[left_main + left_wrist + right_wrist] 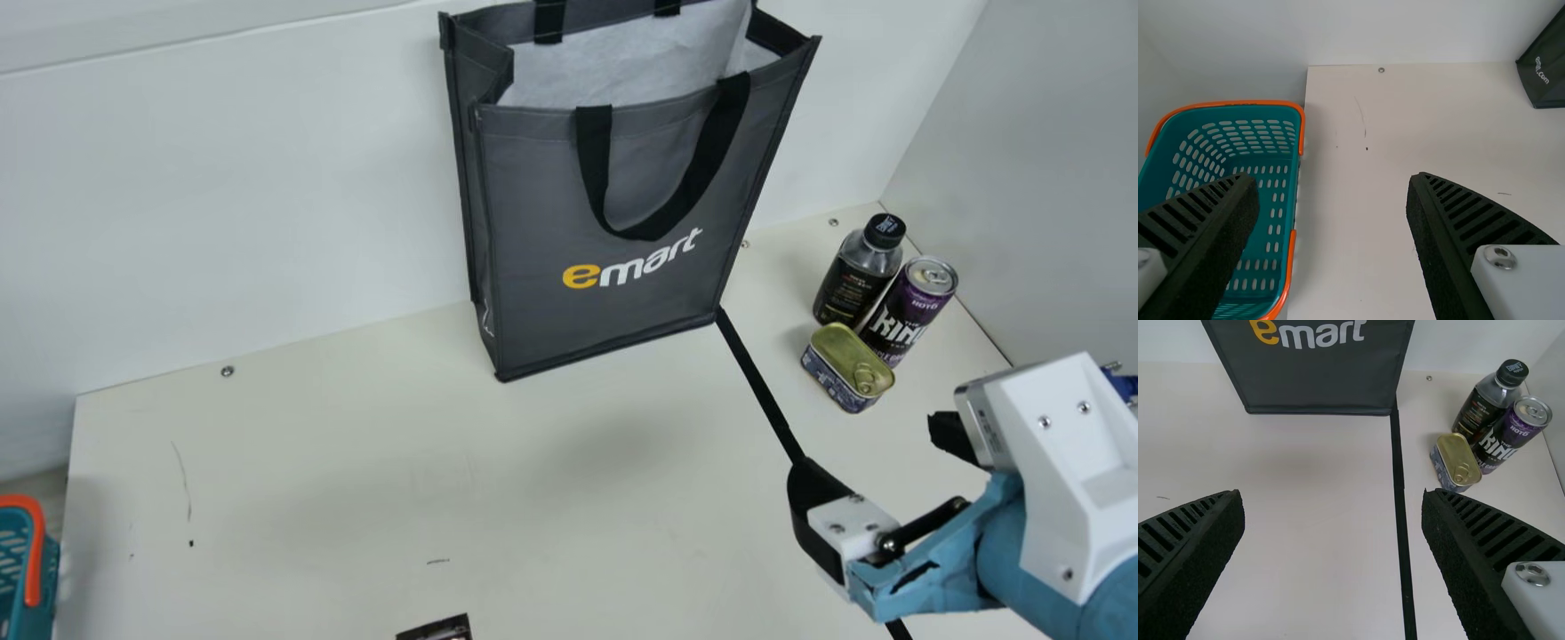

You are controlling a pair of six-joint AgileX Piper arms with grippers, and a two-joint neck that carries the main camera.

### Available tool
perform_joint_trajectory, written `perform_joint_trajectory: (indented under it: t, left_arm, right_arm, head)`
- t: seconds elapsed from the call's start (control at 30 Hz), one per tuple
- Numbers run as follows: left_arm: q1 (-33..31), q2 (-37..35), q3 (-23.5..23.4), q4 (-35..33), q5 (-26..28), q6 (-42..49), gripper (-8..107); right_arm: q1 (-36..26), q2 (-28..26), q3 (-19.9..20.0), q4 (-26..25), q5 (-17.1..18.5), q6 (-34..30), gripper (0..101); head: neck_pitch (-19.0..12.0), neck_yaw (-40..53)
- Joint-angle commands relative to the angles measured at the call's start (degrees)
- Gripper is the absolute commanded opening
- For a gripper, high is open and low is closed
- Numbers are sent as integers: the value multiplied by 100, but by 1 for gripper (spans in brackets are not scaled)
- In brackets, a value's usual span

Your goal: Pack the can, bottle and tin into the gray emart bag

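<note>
While white lettering (895, 328) marks the can (925, 300), the bag (533, 204) reads "emart".

Main view: from the neck, I look down at a slant across the table (311, 462) toward the back wall (267, 196); this view covers the most. Left wrist view: I look down on the table's left end and the nearby basket (1238, 103). Right wrist view: I face the lower bag (613, 302), can (907, 311), bottle (849, 284) and tin (840, 356), which the main view shares. Main and left wrist views share the basket.
</note>
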Motion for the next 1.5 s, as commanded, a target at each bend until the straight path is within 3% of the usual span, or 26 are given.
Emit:
perform_joint_trajectory:
  t: [0.0,1.17,1.47]
  left_arm:
    - [0,0,0,0,0,0,90]
    - [0,0,0,0,0,0,90]
    - [0,0,0,0,0,0,90]
  right_arm:
    - [0,0,0,0,0,0,91]
    - [9,5,0,-8,-9,9,91]
    - [190,326,-408,-320,-72,-30,91]
  head:
    - [-139,-5]
    - [-139,-5]
    - [-139,-5]
